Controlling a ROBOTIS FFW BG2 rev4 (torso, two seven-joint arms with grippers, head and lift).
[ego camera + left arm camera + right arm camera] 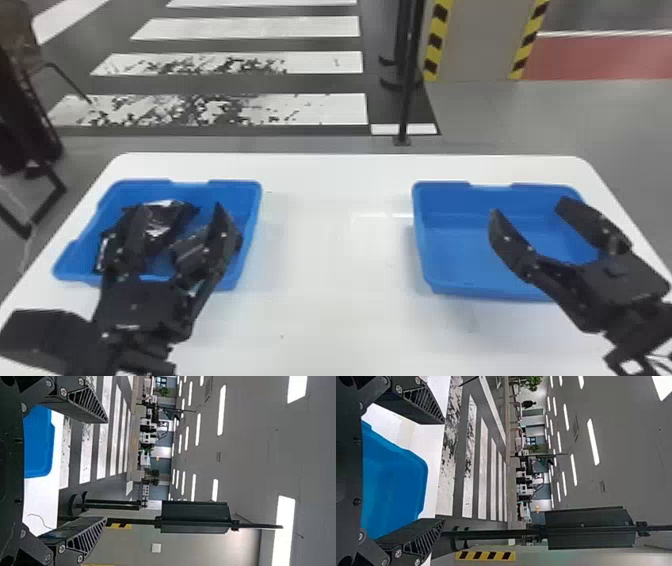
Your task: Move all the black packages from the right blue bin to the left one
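Over the left blue bin point(252, 215) my left gripper point(175, 220) stands open in the head view, its fingers spread above black packages point(162, 220) that lie in that bin, partly hidden by the arm. In the left wrist view the same gripper point(106, 470) has nothing between its fingertips. My right gripper point(527, 215), also open, is above the right blue bin point(465, 290), whose visible floor holds no package. The right wrist view has this gripper point(444, 471) with its fingers wide apart and the blue bin point(395, 483) close by.
Both bins stand on a white table point(330, 260), with a wide stretch of tabletop between them. Behind the table's far edge is a thin black pole point(407, 95); a dark chair-like frame point(30, 150) stands at the left.
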